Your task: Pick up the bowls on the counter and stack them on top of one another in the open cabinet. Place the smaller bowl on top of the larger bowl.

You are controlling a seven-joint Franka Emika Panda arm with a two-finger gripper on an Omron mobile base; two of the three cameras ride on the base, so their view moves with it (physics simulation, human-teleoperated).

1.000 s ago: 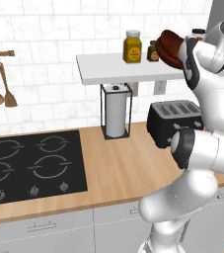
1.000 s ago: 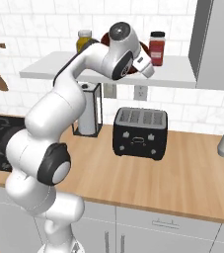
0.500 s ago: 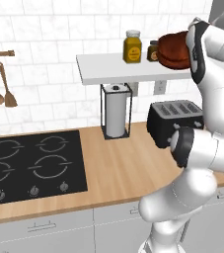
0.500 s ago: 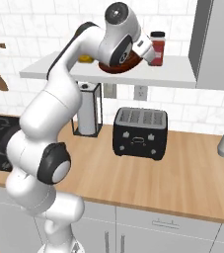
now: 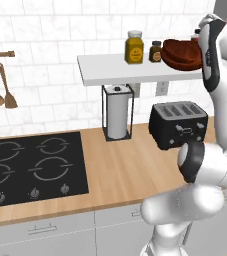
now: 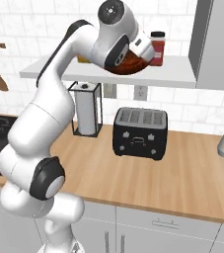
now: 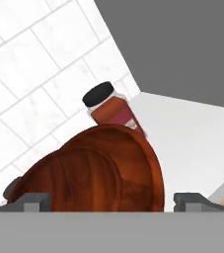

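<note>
Two glossy reddish-brown bowls sit nested on the open cabinet's white shelf (image 5: pixel 110 70). The smaller bowl (image 5: pixel 181 48) rests inside the wider larger bowl (image 5: pixel 183 62). In the hand view the smaller bowl (image 7: pixel 74 183) lies within the larger bowl's rim (image 7: pixel 145 173). My gripper (image 7: pixel 112 200) hangs right over them, open, one fingertip (image 7: pixel 32 200) on each side, holding nothing. In the right base view my hand covers most of the bowls (image 6: pixel 128 65). The counter (image 5: pixel 120 170) below holds no bowl.
On the shelf stand a red-filled jar (image 7: pixel 111 108) close behind the bowls, a yellow jar (image 5: pixel 134 47) and a small dark jar (image 5: pixel 155 51). Below are a black toaster (image 5: pixel 179 122), a paper-towel holder (image 5: pixel 117 117) and the hob (image 5: pixel 30 167).
My gripper has opened wide and let go of the smaller bowl, which now rests in the larger one. My arm has shifted slightly to the right.
</note>
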